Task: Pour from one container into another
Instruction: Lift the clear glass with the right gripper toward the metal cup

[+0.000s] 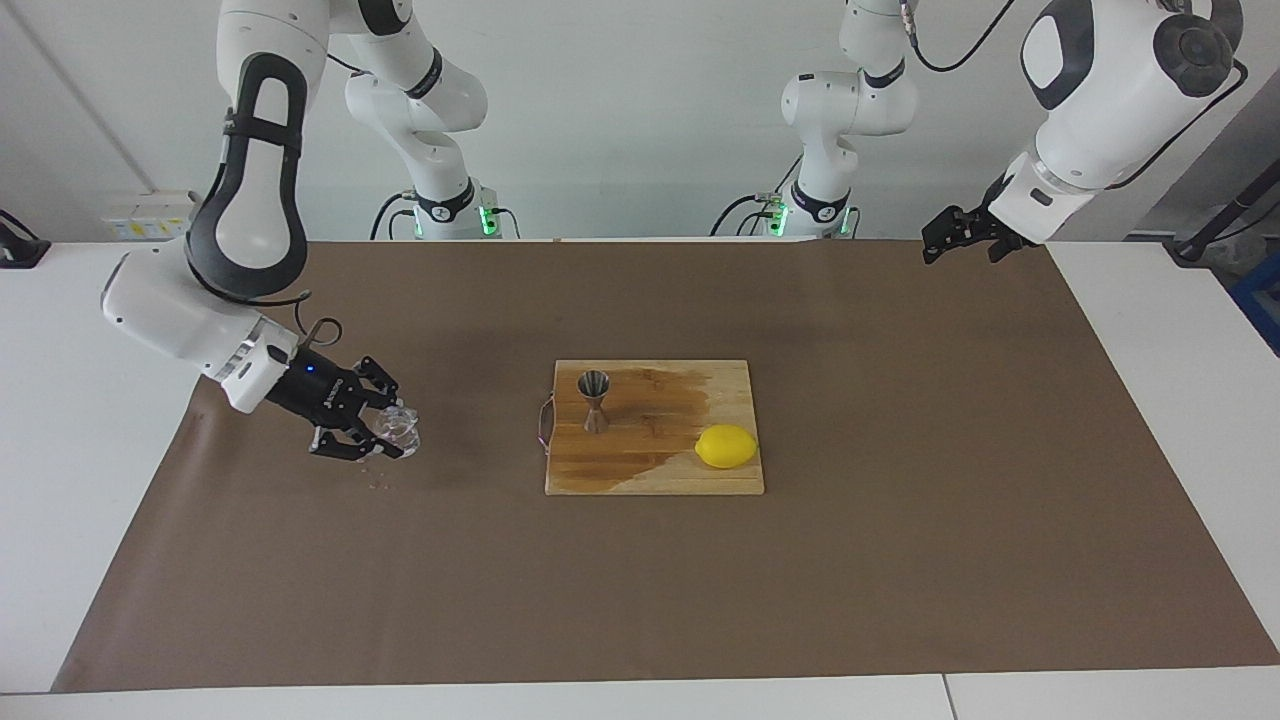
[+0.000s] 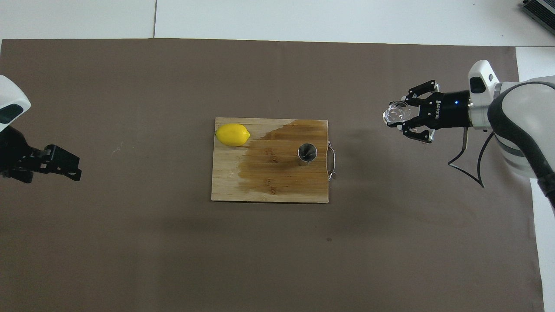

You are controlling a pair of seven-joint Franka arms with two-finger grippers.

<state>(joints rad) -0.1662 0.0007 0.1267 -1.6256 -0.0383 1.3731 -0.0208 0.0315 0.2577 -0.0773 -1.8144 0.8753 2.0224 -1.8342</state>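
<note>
Item: glass cup (image 1: 397,428), gripped in my right gripper (image 1: 385,432) over the bench's (image 1: 900,560) right-arm end for carrying to the jigger (image 1: 594,400) standing on the cutting board (image 1: 655,470); left gripper (image 1: 960,236) waits, fingers wide open.

Bright, even, diffuse light from above in both views; no hard glare on the brown table cover (image 1: 640,590). Shadows soft & faint: a blurry dark patch under the right arm, a short one beside the steel jigger (image 1: 594,399) on the cutting board (image 1: 655,470). Glints on the clear glass cup (image 2: 399,115) & jigger rim. White wall evenly lit. Focus sharp overall; small parts lack detail. No obvious edge distortion.
</note>
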